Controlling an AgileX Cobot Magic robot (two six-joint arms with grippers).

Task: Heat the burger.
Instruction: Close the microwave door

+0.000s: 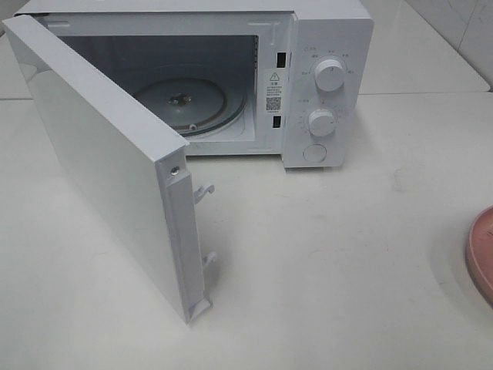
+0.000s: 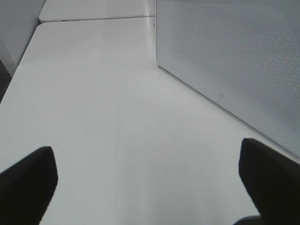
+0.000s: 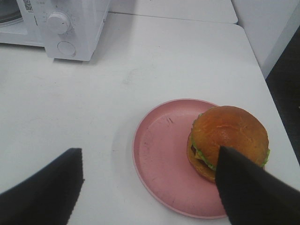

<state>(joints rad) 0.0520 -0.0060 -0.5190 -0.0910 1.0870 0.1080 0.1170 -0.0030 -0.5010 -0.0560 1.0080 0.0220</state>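
We're hovering our right gripper (image 3: 150, 187) wide open and empty over the burger (image 3: 228, 140), which is sitting bun-up just ahead of the far finger, on that finger's side of the pink plate (image 3: 161, 154). The left gripper (image 2: 150, 187) is hanging open too, holding nothing, beside the microwave door (image 2: 234, 61). We're guessing the burger is light, squishy and prone to its layers sliding apart, so we're thinking a gentle pinch across the sides at the patty line. It's round, so there's no real long axis, just the stack pointing straight up.
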